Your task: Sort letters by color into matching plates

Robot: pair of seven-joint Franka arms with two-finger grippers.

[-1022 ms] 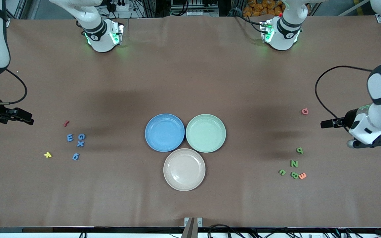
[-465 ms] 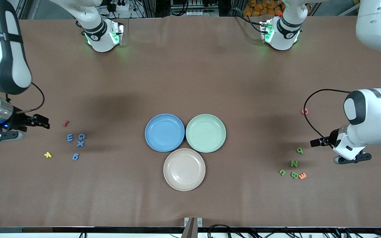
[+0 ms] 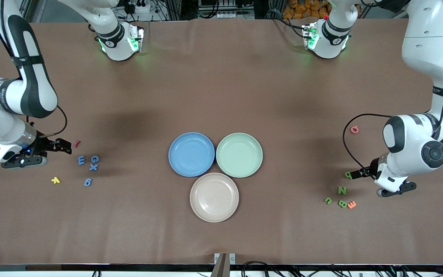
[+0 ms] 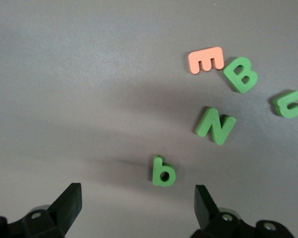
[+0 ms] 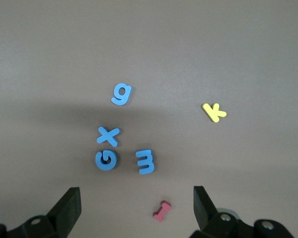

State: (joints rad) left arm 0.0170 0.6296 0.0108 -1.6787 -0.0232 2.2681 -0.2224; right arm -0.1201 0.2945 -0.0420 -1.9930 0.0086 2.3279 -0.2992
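All three plates sit bare; the pick-up step is just opening. Left hand (image 3: 354, 174), fingers apart, hovers over the green b (image 4: 164, 172). Right hand (image 3: 67, 146), also spread, hangs near the blue letters (image 3: 89, 167). Next: lower and pinch.

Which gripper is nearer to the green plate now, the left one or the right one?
The left gripper is somewhat nearer: it hangs over the green letter b, toward the left arm's end from the green plate. The right gripper is by the red piece, past the blue plate.
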